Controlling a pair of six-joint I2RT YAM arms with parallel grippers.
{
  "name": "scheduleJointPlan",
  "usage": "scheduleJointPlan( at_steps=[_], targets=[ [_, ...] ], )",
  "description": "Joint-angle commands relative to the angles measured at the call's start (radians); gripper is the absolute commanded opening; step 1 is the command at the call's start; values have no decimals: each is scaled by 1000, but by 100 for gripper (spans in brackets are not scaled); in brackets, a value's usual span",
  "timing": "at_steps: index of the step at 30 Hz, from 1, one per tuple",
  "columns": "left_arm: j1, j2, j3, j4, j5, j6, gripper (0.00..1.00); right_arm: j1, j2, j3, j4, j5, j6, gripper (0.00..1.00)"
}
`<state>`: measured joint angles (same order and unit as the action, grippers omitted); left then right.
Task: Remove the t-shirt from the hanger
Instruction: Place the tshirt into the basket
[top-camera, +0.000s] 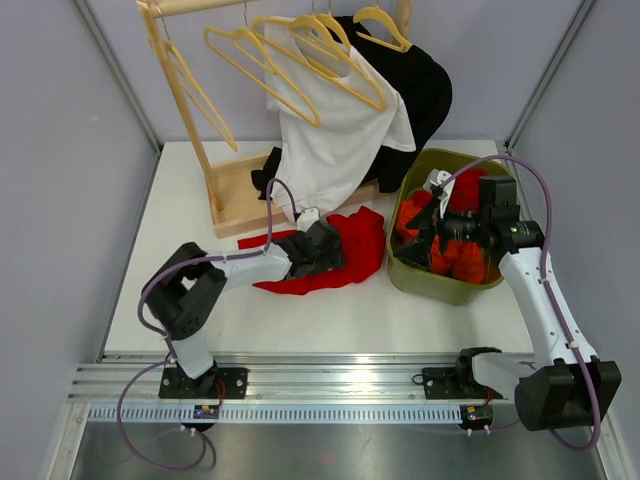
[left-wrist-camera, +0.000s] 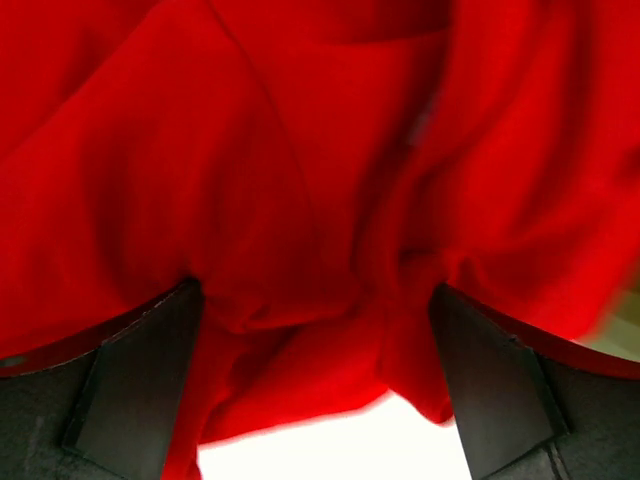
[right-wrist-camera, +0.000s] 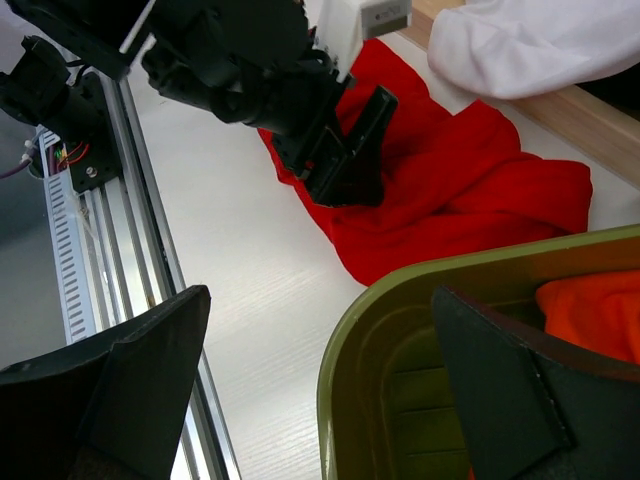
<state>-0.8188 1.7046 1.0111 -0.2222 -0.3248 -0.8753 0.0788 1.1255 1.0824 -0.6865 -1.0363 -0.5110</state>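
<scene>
A white t-shirt (top-camera: 340, 140) hangs on a pale wooden hanger (top-camera: 335, 72) on the rack. A black t-shirt (top-camera: 428, 88) hangs behind it on another hanger (top-camera: 383, 27). A red t-shirt (top-camera: 358, 252) lies crumpled on the table in front of the rack. My left gripper (top-camera: 330, 255) is low over the red t-shirt (left-wrist-camera: 300, 150), open, with folds of red cloth between its fingers (left-wrist-camera: 140, 380). My right gripper (top-camera: 432, 235) stands open over the near-left rim of the green bin (right-wrist-camera: 400, 400), with nothing between its fingers (right-wrist-camera: 130, 390).
The green bin (top-camera: 440, 285) at the right holds orange and red clothes (top-camera: 465, 255). The wooden rack's base (top-camera: 235, 200) sits at the back left, with empty hangers (top-camera: 240, 50) on its rail. A metal rail (right-wrist-camera: 75, 230) runs along the table's near edge.
</scene>
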Motion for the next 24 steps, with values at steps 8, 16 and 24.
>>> scheduleJointPlan(
  at_steps=[8,16,24],
  targets=[
    [-5,-18,-294,464,136,91,12,-54,-43,-39,52,-79,-3,100],
    [-16,-268,-450,595,185,242,0,-54,-35,-39,12,-76,-67,99],
    [-51,-667,-362,476,273,511,0,-54,-46,-42,-7,-76,-115,99]
  ],
)
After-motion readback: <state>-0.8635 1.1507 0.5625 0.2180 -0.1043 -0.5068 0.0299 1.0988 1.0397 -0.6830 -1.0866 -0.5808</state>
